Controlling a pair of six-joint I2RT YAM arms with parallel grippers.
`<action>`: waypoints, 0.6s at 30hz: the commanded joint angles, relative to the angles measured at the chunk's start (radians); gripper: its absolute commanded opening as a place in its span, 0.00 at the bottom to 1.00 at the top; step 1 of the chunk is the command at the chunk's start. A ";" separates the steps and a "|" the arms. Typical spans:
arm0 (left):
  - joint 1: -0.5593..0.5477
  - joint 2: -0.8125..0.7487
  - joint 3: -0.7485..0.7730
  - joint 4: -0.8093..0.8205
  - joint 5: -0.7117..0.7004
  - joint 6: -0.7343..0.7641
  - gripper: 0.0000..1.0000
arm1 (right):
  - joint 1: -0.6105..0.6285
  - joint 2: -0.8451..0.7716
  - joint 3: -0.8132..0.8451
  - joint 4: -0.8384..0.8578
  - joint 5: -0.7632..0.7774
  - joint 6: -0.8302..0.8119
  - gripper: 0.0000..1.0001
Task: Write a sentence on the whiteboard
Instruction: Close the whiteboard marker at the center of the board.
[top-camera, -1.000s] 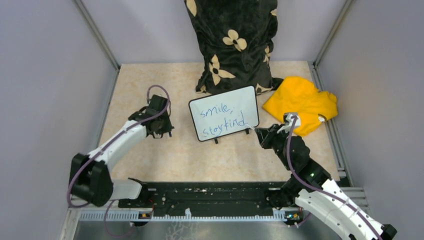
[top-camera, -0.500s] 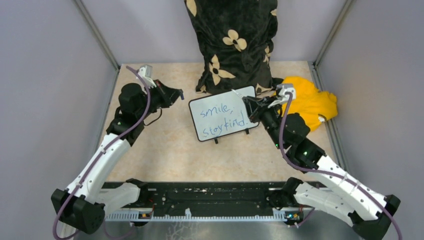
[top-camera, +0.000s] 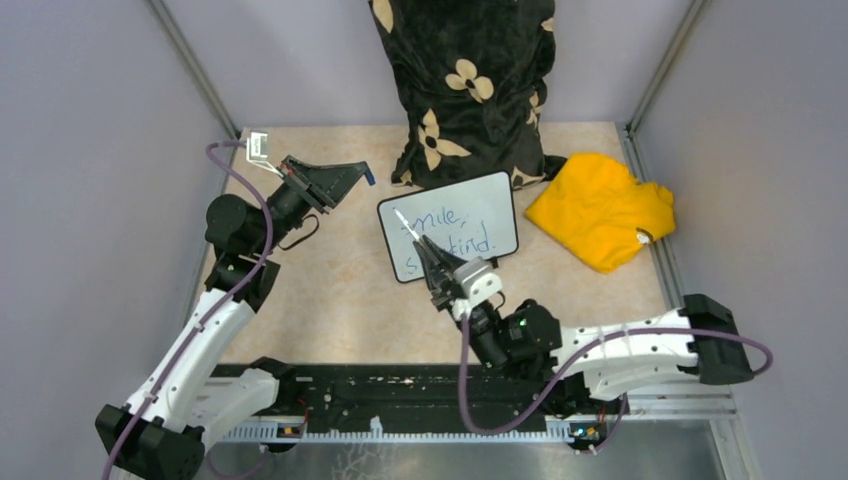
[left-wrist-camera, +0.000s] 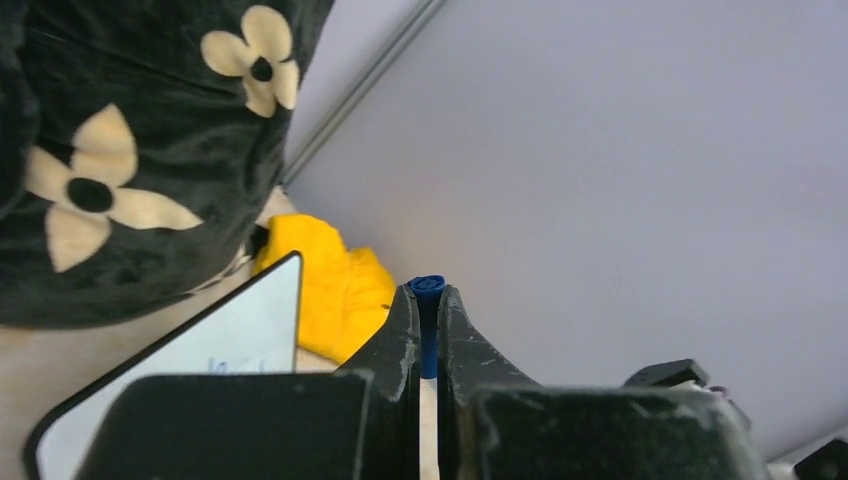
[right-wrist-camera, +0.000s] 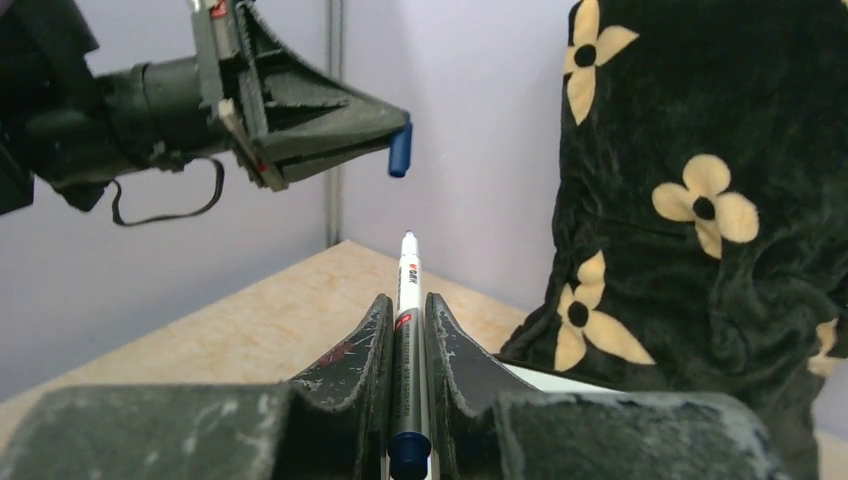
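The left tool (left-wrist-camera: 427, 305) is clamped on a blue cap (left-wrist-camera: 428, 286), raised above the surface's (top-camera: 330, 300) far-left part. The right tool (right-wrist-camera: 407, 308) grips a white marker (right-wrist-camera: 407, 265), which crosses the left side of the whiteboard (top-camera: 487, 205) in the top view. The whiteboard stands mid-surface with its blue sentence (top-camera: 466, 243) partly hidden, a black flowered cushion (top-camera: 465, 80) behind it and a yellow cloth (top-camera: 600, 205) to its right.

Soft, even light; wrist views blurred near the lens.
Light falls from above and gives only faint shadows on the counter (top-camera: 340, 300). The whiteboard (top-camera: 490, 205) is bright, without strong glare. In the wrist views the bases of the left pincer (left-wrist-camera: 427, 295) and right pincer (right-wrist-camera: 408, 302) are dark and unsharp; the marker (right-wrist-camera: 408, 265) tip is clear.
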 joint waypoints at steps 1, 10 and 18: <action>0.003 -0.016 -0.053 0.196 0.045 -0.220 0.00 | 0.076 0.101 -0.015 0.495 0.048 -0.387 0.00; 0.004 -0.026 -0.122 0.300 0.052 -0.479 0.00 | 0.108 0.229 -0.001 0.706 0.015 -0.491 0.00; 0.004 -0.030 -0.148 0.320 0.066 -0.549 0.00 | 0.108 0.243 0.024 0.666 -0.021 -0.419 0.00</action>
